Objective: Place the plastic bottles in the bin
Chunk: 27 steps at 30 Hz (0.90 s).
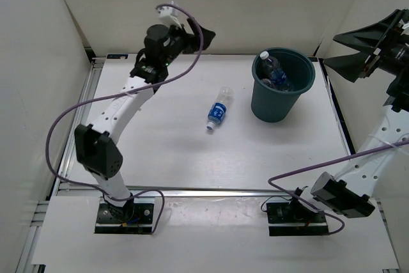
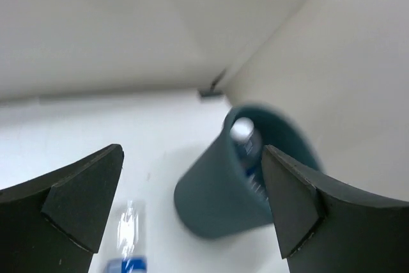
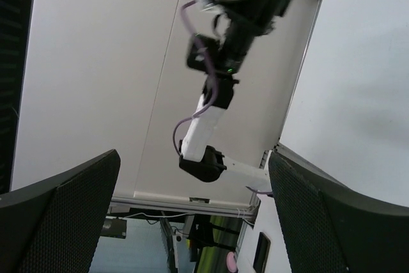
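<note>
The dark teal bin (image 1: 275, 101) stands upright at the back right of the table, with clear plastic bottles (image 1: 275, 71) inside it. One clear bottle with a blue label and white cap (image 1: 218, 110) lies on its side mid-table, left of the bin. My left gripper (image 1: 203, 36) is open and empty, raised at the back, left of the bin. The left wrist view shows the bin (image 2: 220, 190), a bottle inside it (image 2: 246, 140) and the lying bottle (image 2: 128, 238) between my open left gripper (image 2: 192, 206). My right gripper (image 1: 332, 48) is open and empty, raised right of the bin.
White walls enclose the table on the left, back and right. The right wrist view looks sideways across the table, past the open right gripper (image 3: 192, 212), at the left arm (image 3: 211, 103). A metal rail (image 1: 192, 190) runs along the table's near edge.
</note>
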Available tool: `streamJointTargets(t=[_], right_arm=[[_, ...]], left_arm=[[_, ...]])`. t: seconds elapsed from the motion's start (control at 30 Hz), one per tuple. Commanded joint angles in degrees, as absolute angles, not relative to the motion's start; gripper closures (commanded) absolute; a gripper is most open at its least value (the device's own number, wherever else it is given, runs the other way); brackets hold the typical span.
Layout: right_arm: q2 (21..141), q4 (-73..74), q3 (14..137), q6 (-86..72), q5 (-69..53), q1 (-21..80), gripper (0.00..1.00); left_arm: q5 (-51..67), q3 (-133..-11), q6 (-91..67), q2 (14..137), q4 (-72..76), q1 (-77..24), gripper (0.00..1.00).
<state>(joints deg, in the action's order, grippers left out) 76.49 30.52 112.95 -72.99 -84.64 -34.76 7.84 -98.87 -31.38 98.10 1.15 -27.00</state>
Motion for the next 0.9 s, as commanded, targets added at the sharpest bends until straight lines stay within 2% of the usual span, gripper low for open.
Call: streamJointTargets(t=[0.0,0.13,0.23,0.33,0.5,0.83,0.87], right_arm=[[75.41,30.15,112.50,-71.89,-94.66,-34.98,0.00],[74.27,30.15,111.88,-72.42,-95.19,-34.98,0.00],[74.27,30.15,112.58,-72.42,-95.79,-34.98,0.00],[74.79,30.15,114.60,-72.95,-95.80,-34.98,0.00],[75.41,30.15,115.66,-72.95,-96.33,-34.98,0.00],[75.41,30.15,113.38,-72.95,-95.27,-34.98,0.00],[75.41,30.15,112.86,-73.47,-95.27,-34.98,0.00]], left_arm=[[16.51,-95.88,-29.64,106.23,-6.05,-30.15,0.00],[17.14,-106.76,-24.17,115.47,-12.74,-31.20,0.00],[16.18,-109.77,-22.07,120.21,-12.74,-32.34,0.00],[12.32,-108.99,-21.53,121.55,-13.45,-32.87,0.00],[13.00,-103.37,-20.92,122.95,-13.45,-33.49,0.00],[15.38,-100.81,-20.92,129.02,-13.97,-34.10,0.00],[15.90,-101.51,-21.44,129.98,-13.97,-34.10,0.04]])
